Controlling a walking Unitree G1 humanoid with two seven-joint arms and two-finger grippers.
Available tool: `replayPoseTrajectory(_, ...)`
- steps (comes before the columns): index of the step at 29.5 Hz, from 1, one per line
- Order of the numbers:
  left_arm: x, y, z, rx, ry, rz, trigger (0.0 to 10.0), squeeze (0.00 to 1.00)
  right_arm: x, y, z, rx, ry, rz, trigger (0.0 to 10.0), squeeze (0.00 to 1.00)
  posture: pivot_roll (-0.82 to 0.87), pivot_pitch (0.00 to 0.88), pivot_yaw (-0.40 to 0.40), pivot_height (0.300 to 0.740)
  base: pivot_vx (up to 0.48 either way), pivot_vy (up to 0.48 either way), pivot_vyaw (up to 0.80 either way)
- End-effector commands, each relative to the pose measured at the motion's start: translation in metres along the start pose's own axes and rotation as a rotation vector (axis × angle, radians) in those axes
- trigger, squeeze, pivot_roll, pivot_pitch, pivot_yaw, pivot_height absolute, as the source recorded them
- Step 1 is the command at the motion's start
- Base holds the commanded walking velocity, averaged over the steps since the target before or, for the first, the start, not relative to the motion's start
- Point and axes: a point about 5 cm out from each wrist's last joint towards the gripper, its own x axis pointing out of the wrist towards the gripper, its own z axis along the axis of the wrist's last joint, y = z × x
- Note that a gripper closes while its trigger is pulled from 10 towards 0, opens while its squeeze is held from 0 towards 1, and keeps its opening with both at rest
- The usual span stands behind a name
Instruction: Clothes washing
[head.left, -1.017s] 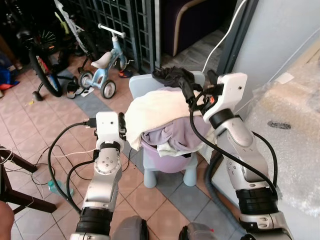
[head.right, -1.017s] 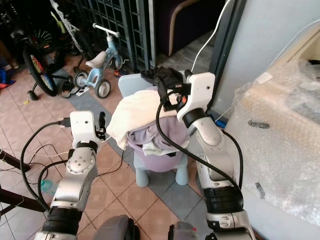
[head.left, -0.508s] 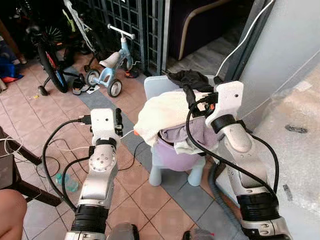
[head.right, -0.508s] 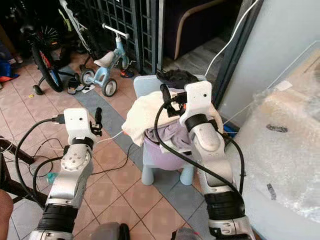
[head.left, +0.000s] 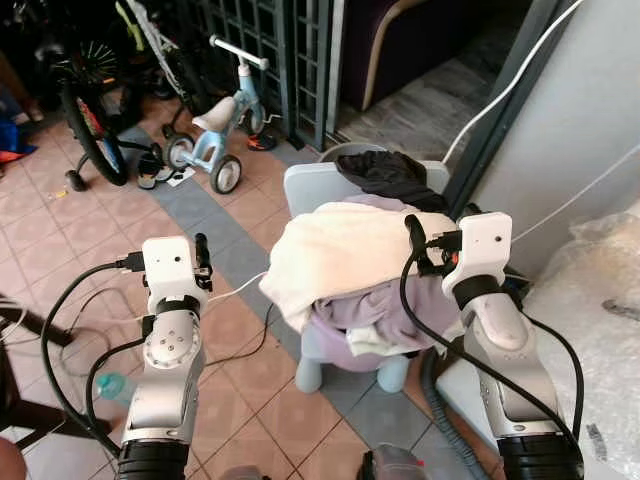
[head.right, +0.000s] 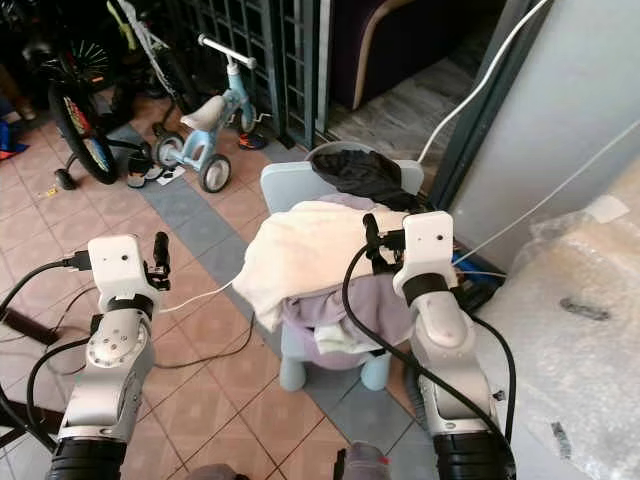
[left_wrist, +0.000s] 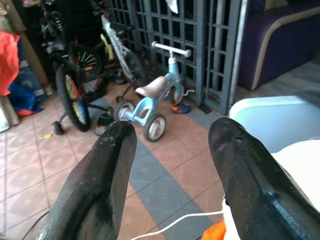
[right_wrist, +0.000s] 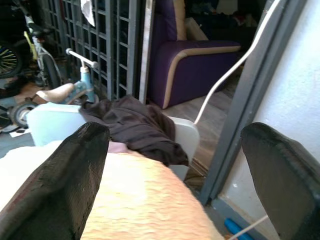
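On a small pale blue chair (head.left: 330, 190) in front of us sits a purple basin (head.left: 375, 355) heaped with laundry. We take that chair as our landmark. A cream towel (head.left: 340, 250) lies across the top of the heap and hangs over the side of the chair nearest our left arm. Lilac clothes (head.left: 385, 310) spill out under the towel, and a dark garment (head.left: 390, 172) is draped over the chair's backrest.

Our right gripper (right_wrist: 175, 175) hovers just above the towel, near the side of the chair closest to the grey wall (head.left: 590, 110). Its two black fingers (right_wrist: 60, 185) are spread wide apart and hold nothing. Our left gripper (left_wrist: 170, 165) hangs in the air to the other side of the chair, above the tiled floor (head.left: 60, 230) and apart from the laundry. Its fingers (left_wrist: 95, 185) are also parted, with nothing between them.

Beyond the chair stands a dark metal grille (head.left: 265, 40), and beside it a small blue balance bike (head.left: 210, 135) and a larger bicycle (head.left: 90, 110). A white cable (head.left: 240, 290) runs across the floor toward the chair. Bubble wrap (head.left: 605, 290) lies close to the wall side of the chair.
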Motion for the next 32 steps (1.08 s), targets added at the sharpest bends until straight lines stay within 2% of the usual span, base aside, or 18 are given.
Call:
replayPoseTrajectory(1,-0.003,-0.001,0.000,0.010,-0.002,-0.016,10.0,0.00,0.003,0.003,-0.006,0.021,0.051,-0.002,10.0,0.00,-0.05,0.074,0.034,0.740,0.412,0.000,0.00)
replayPoseTrajectory(3,-0.004,-0.002,0.000,0.011,0.003,-0.018,10.0,0.00,0.004,0.007,-0.009,0.033,0.072,0.009,10.0,0.00,-0.05,0.075,0.034,0.740,0.349,0.000,0.00)
replayPoseTrajectory(5,-0.004,-0.003,0.000,0.011,0.004,-0.017,10.0,0.00,0.008,0.013,-0.010,-0.010,0.083,0.015,10.0,0.00,-0.04,0.078,0.031,0.740,0.122,0.000,0.00)
replayPoseTrajectory(7,-0.005,-0.003,0.000,0.011,0.004,-0.015,10.0,0.00,0.009,0.015,-0.009,0.005,0.077,0.028,10.0,0.00,-0.04,0.078,0.031,0.740,0.000,0.000,0.00)
replayPoseTrajectory(8,-0.005,-0.002,0.000,0.004,0.009,-0.002,10.0,0.00,0.009,0.021,-0.009,0.063,0.071,0.066,10.0,0.00,-0.04,0.081,0.028,0.740,0.000,0.000,0.00)
replayPoseTrajectory(10,-0.006,0.000,-0.001,0.010,0.019,0.019,10.0,0.00,0.011,0.022,-0.008,0.057,0.062,0.036,10.0,0.00,-0.03,0.085,0.026,0.740,0.000,0.000,0.00)
replayPoseTrajectory(13,-0.008,0.004,-0.002,0.018,0.026,0.042,10.0,0.00,0.015,0.028,-0.013,0.089,0.133,0.128,10.0,0.00,0.00,0.091,0.020,0.740,0.000,0.000,0.00)
replayPoseTrajectory(14,-0.011,0.007,-0.002,0.029,0.025,0.059,10.0,0.00,0.020,0.026,-0.017,0.039,0.152,0.106,10.0,0.00,0.02,0.098,0.014,0.740,0.000,0.000,0.00)
replayPoseTrajectory(16,-0.012,0.008,-0.002,0.032,0.024,0.062,10.0,0.00,0.021,0.025,-0.017,0.025,0.154,0.098,10.0,0.00,0.02,0.098,0.014,0.740,0.000,0.000,0.00)
replayPoseTrajectory(19,-0.020,0.016,-0.006,0.047,0.060,0.055,10.0,0.00,0.037,0.027,-0.027,0.025,0.231,0.104,10.0,0.00,0.07,0.125,0.011,0.740,0.000,0.000,0.00)
replayPoseTrajectory(21,-0.022,0.017,-0.007,0.048,0.067,0.054,10.0,0.00,0.040,0.028,-0.028,0.025,0.238,0.106,10.0,0.00,0.08,0.126,0.010,0.740,0.000,0.000,0.00)
replayPoseTrajectory(24,-0.032,0.025,-0.011,0.066,0.098,0.070,10.0,0.00,0.065,0.030,-0.026,-0.009,0.269,0.115,10.0,0.00,0.11,0.141,-0.003,0.740,0.000,0.000,0.00)
replayPoseTrajectory(25,-0.032,0.025,-0.011,0.066,0.098,0.070,10.0,0.00,0.065,0.030,-0.026,-0.009,0.269,0.115,10.0,0.00,0.11,0.141,-0.003,0.740,0.000,0.000,0.00)
replayPoseTrajectory(26,-0.034,0.025,-0.010,0.068,0.099,0.072,10.0,0.00,0.075,0.032,-0.021,-0.024,0.259,0.122,10.0,0.00,0.12,0.148,-0.008,0.740,0.000,0.000,0.00)
replayPoseTrajectory(28,-0.035,0.025,-0.009,0.067,0.101,0.073,10.0,0.00,0.081,0.034,-0.018,-0.042,0.250,0.130,10.0,0.00,0.12,0.152,-0.009,0.740,0.000,0.000,0.00)
replayPoseTrajectory(32,-0.049,0.023,-0.011,0.055,0.124,0.041,10.0,0.00,0.089,0.041,-0.009,-0.045,0.208,0.118,10.0,0.00,0.06,0.168,0.006,0.740,0.000,0.000,0.00)
